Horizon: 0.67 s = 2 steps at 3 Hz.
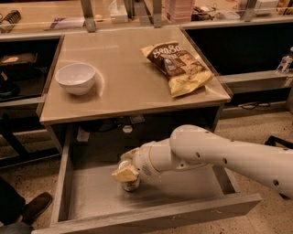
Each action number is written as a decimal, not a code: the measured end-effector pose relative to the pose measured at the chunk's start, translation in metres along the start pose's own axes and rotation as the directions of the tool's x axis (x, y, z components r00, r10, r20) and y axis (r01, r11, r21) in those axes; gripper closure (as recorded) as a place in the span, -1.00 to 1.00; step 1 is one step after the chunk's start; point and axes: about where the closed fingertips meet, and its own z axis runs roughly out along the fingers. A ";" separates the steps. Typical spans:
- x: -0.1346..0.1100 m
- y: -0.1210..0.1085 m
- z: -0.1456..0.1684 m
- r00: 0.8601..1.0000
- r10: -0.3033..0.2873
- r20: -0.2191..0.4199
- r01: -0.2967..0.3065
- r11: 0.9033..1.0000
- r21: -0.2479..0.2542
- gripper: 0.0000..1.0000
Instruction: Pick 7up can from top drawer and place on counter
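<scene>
The 7up can (130, 183) stands upright on the floor of the open top drawer (151, 214), left of its middle. It is small and silver, and mostly hidden. My gripper (127, 164) reaches in from the right on the white arm (219, 153). It sits around the can's upper part, one tan finger (124, 174) in front and one behind, and looks shut on the can. The can's base seems to rest on the drawer floor. The counter (128, 87) above the drawer is a beige tabletop.
A white bowl (76, 77) sits at the counter's left and a chip bag (178, 66) at its right. A wooden ledge with metal posts (87, 13) runs behind. A shoe (34, 206) is on the floor left of the drawer.
</scene>
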 end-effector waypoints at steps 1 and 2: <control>0.000 0.000 0.000 1.000 0.000 0.000 0.000 1.000 0.000 1.00; 0.000 0.000 0.000 1.000 0.000 0.000 0.000 1.000 0.000 1.00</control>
